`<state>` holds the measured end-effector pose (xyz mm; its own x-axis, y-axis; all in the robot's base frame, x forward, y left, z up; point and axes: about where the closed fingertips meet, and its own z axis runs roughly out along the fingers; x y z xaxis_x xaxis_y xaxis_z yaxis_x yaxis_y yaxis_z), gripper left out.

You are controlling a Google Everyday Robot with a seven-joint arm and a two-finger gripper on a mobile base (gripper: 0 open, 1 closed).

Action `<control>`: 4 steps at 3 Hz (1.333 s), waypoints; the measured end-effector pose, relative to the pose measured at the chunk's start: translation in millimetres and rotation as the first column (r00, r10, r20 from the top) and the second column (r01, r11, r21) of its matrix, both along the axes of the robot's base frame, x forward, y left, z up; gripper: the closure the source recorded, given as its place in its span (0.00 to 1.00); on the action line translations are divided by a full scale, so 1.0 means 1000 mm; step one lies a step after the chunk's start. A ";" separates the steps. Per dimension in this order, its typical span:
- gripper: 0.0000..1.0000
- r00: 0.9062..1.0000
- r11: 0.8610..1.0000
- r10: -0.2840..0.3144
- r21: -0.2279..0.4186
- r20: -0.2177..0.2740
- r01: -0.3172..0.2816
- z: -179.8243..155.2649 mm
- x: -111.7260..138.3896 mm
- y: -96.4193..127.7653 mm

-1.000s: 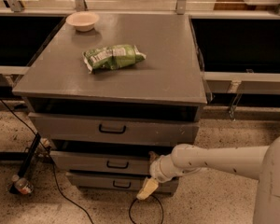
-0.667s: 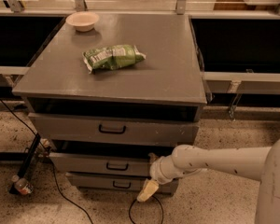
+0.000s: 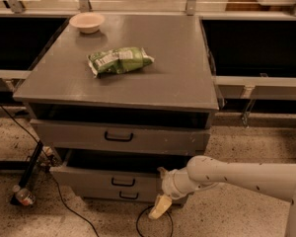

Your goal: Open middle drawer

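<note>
The middle drawer [image 3: 91, 177] now projects slightly farther out than one second ago, with its interior exposed below the top drawer [image 3: 79, 132]. The gripper [image 3: 158, 209] sits low at the drawer's right front corner; it is open. Opening appears largely achieved.

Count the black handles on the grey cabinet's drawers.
3: one on the tall top drawer, one on the pulled-out grey middle drawer, one on the lowest drawer. The tool hangs by the middle drawer's right corner.

A single high camera looks down on the cabinet [image 3: 177, 63] front from nearby; the gripper [image 3: 159, 209] sits low, beside the middle drawer [image 3: 89, 177].
</note>
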<state>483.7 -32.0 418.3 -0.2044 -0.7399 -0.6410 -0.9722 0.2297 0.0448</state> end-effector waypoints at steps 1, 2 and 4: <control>0.00 1.000 1.000 0.006 0.002 -0.003 -0.006 0.000 0.001 0.002; 0.00 0.999 0.999 0.035 0.009 -0.014 -0.034 -0.001 0.004 0.008; 0.00 0.994 0.995 0.100 0.005 -0.030 -0.100 0.003 -0.055 -0.014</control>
<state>428.4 -45.6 421.4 -0.1486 -0.7551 -0.6385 -0.9885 0.1309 0.0752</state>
